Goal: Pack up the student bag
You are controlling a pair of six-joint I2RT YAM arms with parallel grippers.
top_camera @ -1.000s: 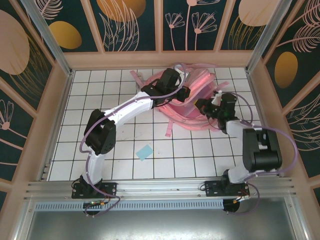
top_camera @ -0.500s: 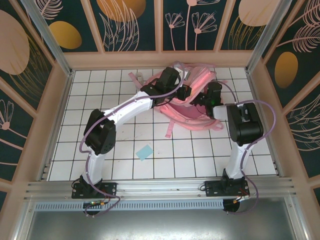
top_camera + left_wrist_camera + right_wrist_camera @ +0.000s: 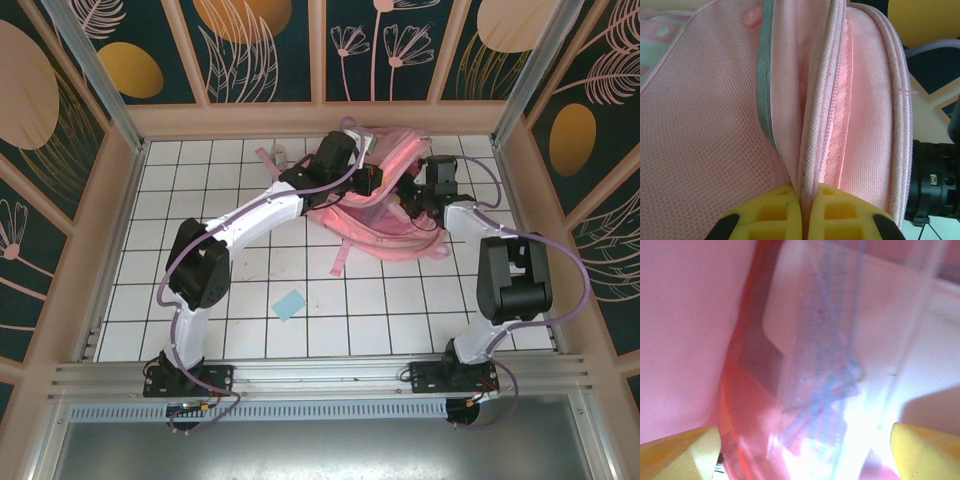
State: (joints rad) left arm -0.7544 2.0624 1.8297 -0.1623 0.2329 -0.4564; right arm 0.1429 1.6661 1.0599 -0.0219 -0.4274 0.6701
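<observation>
Toward the far right of the white tiled table [image 3: 250,300] lies the student bag [image 3: 385,210], a soft pink backpack with one strap [image 3: 340,258] trailing nearward. Up close its fabric is pink mesh crossed by a grey reflective stripe [image 3: 767,100], with a pale pink zipper [image 3: 832,130] along the opening. The left claw [image 3: 802,192] is clamped on that zippered edge, yellow pads pressed together. The right claw [image 3: 802,452] has its fingers wide apart, facing the bag's glowing pink interior, where a translucent sheet [image 3: 825,365] with blue markings shows.
</observation>
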